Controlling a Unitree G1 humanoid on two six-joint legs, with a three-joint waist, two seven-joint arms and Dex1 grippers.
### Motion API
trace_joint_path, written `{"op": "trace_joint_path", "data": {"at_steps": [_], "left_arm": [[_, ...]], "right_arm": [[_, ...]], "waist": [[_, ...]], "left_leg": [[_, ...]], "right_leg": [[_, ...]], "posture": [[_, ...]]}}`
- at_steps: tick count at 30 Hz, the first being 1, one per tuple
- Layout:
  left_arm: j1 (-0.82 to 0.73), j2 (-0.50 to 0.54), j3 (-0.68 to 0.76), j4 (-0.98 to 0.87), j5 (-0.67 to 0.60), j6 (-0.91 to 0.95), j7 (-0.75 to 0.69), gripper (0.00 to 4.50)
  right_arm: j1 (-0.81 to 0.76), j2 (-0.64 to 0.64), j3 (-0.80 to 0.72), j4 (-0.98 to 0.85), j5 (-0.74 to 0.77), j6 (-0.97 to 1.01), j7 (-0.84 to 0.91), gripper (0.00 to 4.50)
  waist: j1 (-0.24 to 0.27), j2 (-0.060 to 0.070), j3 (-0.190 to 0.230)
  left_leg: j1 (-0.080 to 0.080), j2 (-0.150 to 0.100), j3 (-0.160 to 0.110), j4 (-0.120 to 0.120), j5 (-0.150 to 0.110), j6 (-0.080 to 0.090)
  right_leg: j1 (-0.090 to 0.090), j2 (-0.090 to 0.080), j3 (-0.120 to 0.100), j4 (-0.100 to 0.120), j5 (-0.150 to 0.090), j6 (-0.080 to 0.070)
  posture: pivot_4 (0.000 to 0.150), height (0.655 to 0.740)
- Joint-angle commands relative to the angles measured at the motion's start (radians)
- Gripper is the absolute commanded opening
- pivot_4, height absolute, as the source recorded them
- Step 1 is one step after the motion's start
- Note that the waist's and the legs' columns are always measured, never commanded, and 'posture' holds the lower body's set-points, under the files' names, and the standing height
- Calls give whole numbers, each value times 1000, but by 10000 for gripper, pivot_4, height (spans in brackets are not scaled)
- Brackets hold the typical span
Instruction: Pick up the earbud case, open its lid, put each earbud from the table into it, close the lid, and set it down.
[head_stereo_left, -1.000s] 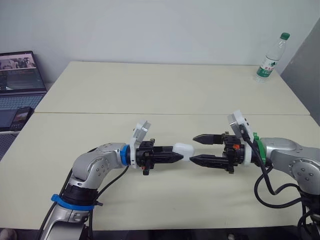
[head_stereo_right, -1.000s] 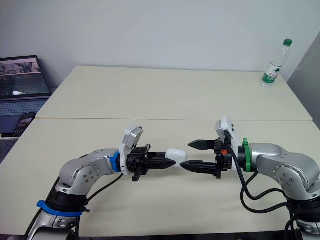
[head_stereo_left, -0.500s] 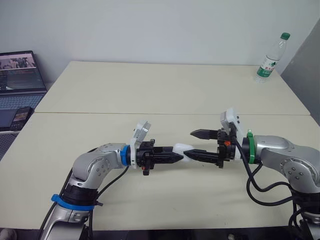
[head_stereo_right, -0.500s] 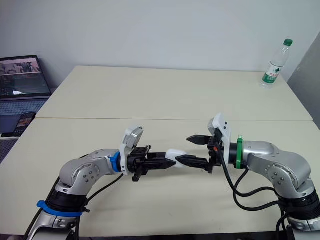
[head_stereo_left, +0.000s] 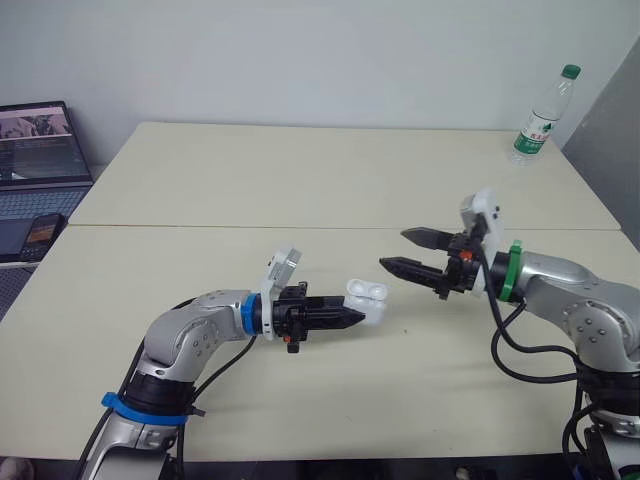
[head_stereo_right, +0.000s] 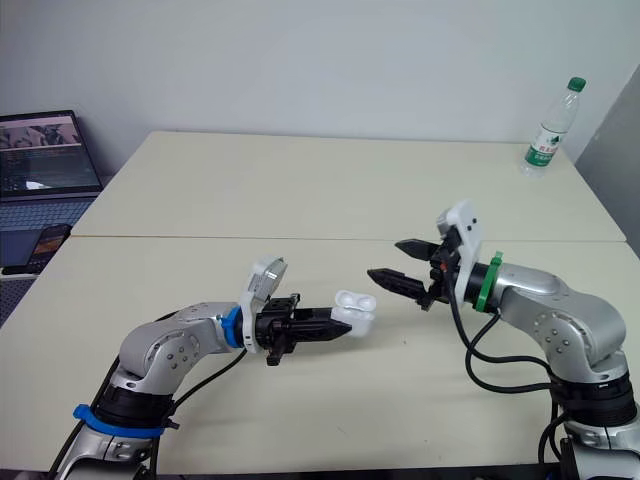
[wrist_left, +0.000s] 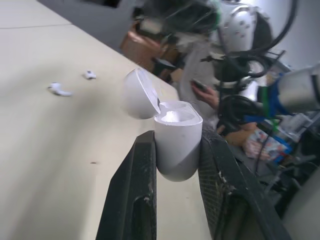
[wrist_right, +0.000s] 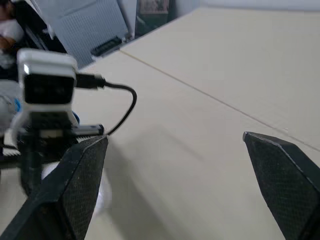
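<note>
The left gripper (head_stereo_left: 356, 318) is clamped on the lower body of the small glossy white plastic earbud case (wrist_left: 177, 135), one black finger (wrist_left: 134, 200) pressed to each side of it. The case stands upright between them. Its rounded lid (wrist_left: 138, 93) is swung back on the hinge, so the hollow top is exposed. Just past the case, on the pale cream tabletop (head_stereo_left: 300, 180), lie the two small white earbuds: the nearer one (wrist_left: 60, 90) lies on its side, the farther one (wrist_left: 90, 75) a little beyond it, and the two are close together but not touching (too small in the wrist view to say more of how they lie). Across from the left gripper, to its right and facing it, the right gripper (head_stereo_left: 393, 250) is held over the table with its two black fingers spread wide and nothing between them. It is clear of the case, with a gap of bare table between. Farther out, at the far right corner of the table, stands a clear plastic water bottle with a green cap (head_stereo_left: 540, 115). Off the table's left edge sit an open laptop with a lit screen (head_stereo_left: 40, 145) and a dark phone (head_stereo_left: 40, 232).
</note>
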Motion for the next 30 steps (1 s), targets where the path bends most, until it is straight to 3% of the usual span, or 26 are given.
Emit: {"op": "trace_joint_path", "data": {"at_steps": [1,4,9,17,22,30], "left_arm": [[8,-43,58,1,59,-117,86,7600],[20,-61,84,-2,76,-160,120,7600],[48,-29,100,-43,99,-186,127,7600],[140,7,106,-155,85,-164,144,7600],[163,13,112,-189,67,-143,163,7600],[159,11,98,-193,71,-142,168,7600]], "right_arm": [[33,-20,-87,27,-24,-38,-21,45000],[94,-76,-87,104,-140,-79,-26,45000],[125,-224,-9,167,-205,24,42,45000],[-65,-275,215,238,-391,43,91,45000],[-249,-276,370,335,-466,317,63,45000],[-488,-154,494,568,-551,515,31,45000]], "waist": [[2,0,0],[5,0,0],[3,1,0],[-14,1,1],[-13,0,1],[-13,0,1]], "left_leg": [[0,0,0,0,0,0],[0,-1,0,0,0,0],[0,-1,3,0,0,0],[0,1,4,0,0,0],[-1,0,4,0,0,0],[-1,0,5,-1,0,0]], "right_leg": [[0,0,0,0,0,0],[1,-1,0,0,0,0],[-1,-1,2,0,0,0],[-3,0,4,1,-1,2],[-4,0,4,1,0,0],[-5,-1,4,1,0,-1]], "posture": [[1500,7400],[1500,7400],[1500,7400],[1500,7400],[1500,7400],[1500,7400]]}}
